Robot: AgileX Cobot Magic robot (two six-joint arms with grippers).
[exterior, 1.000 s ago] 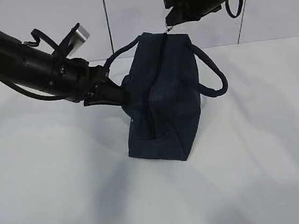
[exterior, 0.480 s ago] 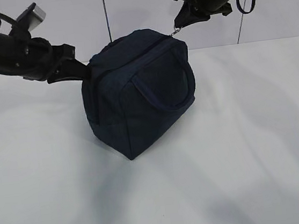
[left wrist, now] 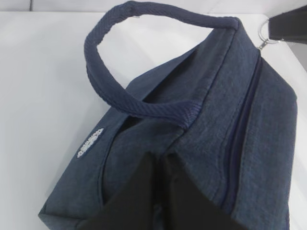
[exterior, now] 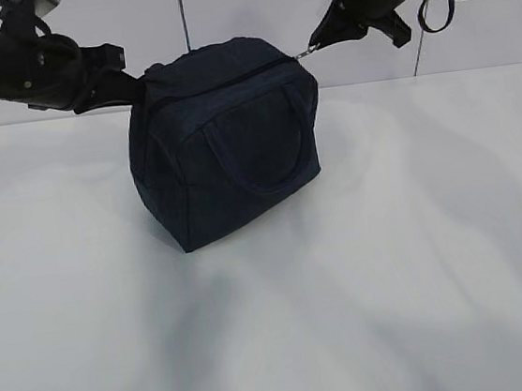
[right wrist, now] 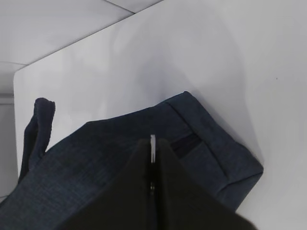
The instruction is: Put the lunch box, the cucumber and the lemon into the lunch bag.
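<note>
Lunch bag (exterior: pixel 226 157) sits on the white counter (exterior: pixel 367 297) in the upper middle of the exterior frame, boxy and upright, one loop handle (exterior: pixel 260 148) lying flat against the face turned to the camera and the zipper line running across its top toward the upper right. Neither the lunch box, the cucumber nor the lemon shows in any view, so I judge they are already inside and the step in hand is drawing the zipper closed. At the bag's upper-left corner the left gripper (exterior: pixel 125 79) has its jaws together, clamped on the fabric end of the bag; the left wrist view shows the dark jaws pinched at the bottom of the frame with the zipper seam running away toward the ring. Farther back, at the upper right, the right gripper (exterior: pixel 319 40) has its jaws shut on the silver ring pull (exterior: pixel 305 54), and the right wrist view shows the thin metal ring held edge-on between them. To do this well, the left arm should hold its corner firm so the bag stays taut along the seam, and the right arm should pull in line with the zipper, not upward, or the bag may tip or lift. The ring is thin and could slip out under a jerk, so a steady, even draw seems wisest.
</note>
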